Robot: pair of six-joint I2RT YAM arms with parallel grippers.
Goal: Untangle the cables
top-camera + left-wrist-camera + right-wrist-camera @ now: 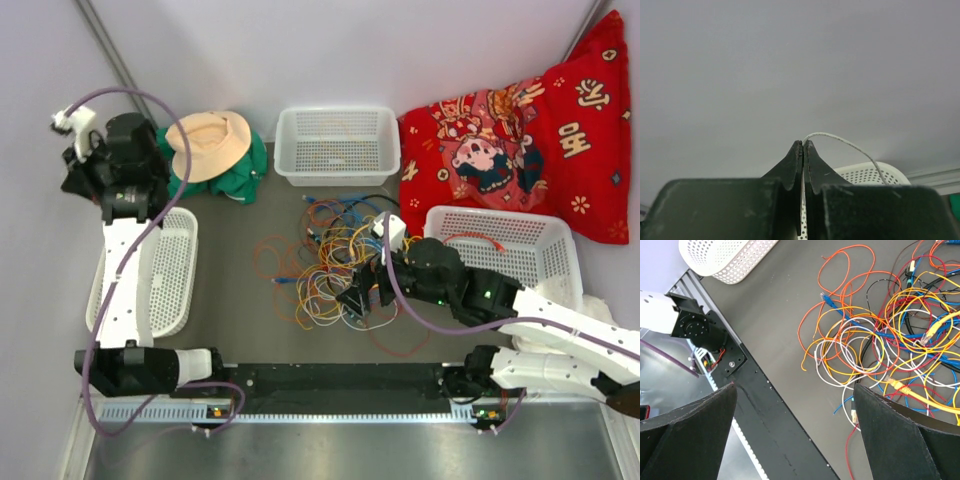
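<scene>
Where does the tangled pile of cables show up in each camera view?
Top external: the cable pile lies mid-table.
Left wrist: not in it; only one white cord pinched in the shut left fingers.
Right wrist: upper right, beyond the open right fingers.
Shared landmark: the left white basket, top left in the right wrist view.

yellow chinese characters (581, 134) on red cloth (540, 170), illegible.
</scene>
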